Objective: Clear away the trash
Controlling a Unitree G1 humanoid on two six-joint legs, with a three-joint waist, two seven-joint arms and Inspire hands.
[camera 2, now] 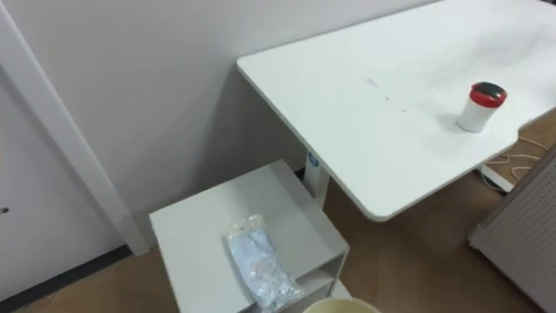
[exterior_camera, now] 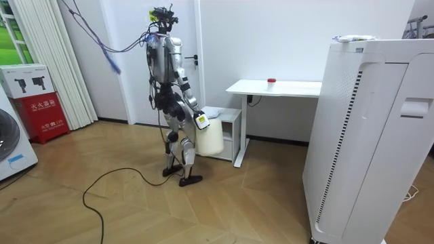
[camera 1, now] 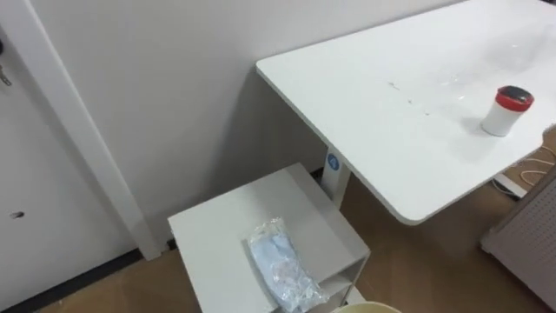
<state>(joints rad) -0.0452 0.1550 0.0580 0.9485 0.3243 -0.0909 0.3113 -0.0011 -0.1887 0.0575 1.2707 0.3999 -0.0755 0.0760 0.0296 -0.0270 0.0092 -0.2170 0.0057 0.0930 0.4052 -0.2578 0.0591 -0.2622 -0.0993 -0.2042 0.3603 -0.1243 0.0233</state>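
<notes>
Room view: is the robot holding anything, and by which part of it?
Seemingly the cream bin, at its top rim, with the right hand; the grip is too small to confirm.

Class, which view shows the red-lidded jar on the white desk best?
The right eye view: the red-lidded jar stands close, whole and well clear of the frame edge on the desk. The left eye view shows it equally close, nearer the right edge. The room view shows a distant red speck.

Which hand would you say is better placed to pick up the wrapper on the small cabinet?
Probably the left: the right hand is at the cream bin, and the wrapper lies on the cabinet left of that bin's rim.
</notes>
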